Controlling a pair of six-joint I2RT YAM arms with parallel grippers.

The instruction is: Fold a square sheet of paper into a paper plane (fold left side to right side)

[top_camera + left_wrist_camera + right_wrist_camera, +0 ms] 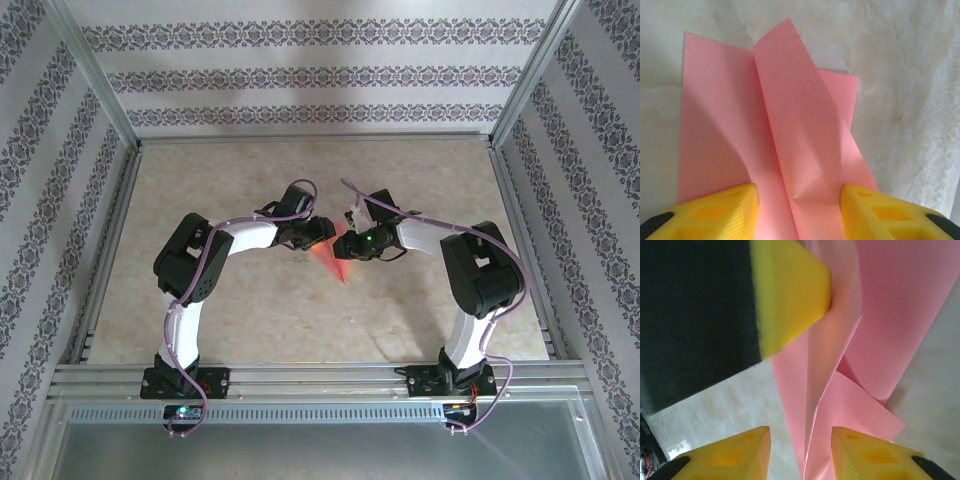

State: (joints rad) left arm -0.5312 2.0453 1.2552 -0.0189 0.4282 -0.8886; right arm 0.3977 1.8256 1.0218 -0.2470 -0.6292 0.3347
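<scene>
Where paper plane lies (one edge raised), open tabletop around.

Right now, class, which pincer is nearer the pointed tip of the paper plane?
Right. The right pincer straddles the paper plane close to its narrow pointed end; the left pincer straddles it further up, toward the wider part.
</scene>
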